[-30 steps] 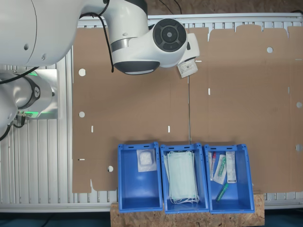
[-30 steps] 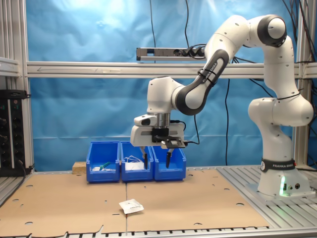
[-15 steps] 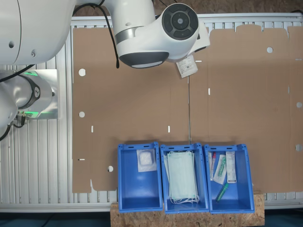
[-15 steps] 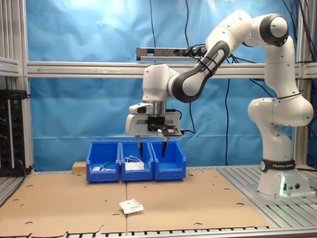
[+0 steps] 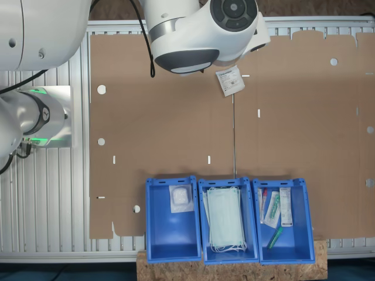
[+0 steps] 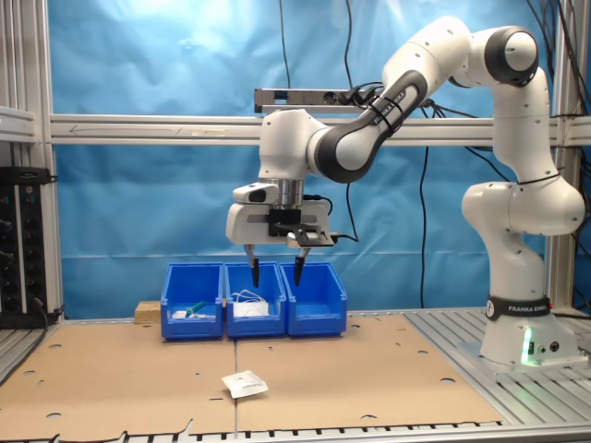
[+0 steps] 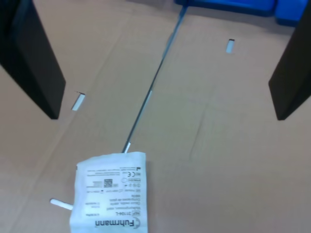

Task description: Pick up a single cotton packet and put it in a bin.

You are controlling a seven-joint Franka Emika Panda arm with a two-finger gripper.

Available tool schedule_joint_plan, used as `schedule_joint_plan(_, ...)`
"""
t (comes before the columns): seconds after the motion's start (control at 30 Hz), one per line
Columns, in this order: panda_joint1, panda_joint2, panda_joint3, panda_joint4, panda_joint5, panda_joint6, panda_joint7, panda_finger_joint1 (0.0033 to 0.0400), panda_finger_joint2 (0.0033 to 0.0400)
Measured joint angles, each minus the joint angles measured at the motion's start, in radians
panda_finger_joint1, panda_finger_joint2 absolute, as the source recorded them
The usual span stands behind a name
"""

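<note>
Gripper (image 6: 274,269) spread wide, high above cotton packet (image 6: 245,384)

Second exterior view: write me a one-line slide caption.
Open gripper hovers high above the cotton packet lying on the cardboard-covered table, three blue bins behind.
</note>
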Motion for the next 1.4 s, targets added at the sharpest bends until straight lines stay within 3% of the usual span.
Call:
schedule_joint_plan(0.53,0.008,0.110,0.004,0.113,-0.001,-0.013,0.000,0.0400,0.0400)
schedule_joint_plan(1.4,0.009,0.260,0.026,0.154,0.003,0.031,0.000,0.0400,0.0400)
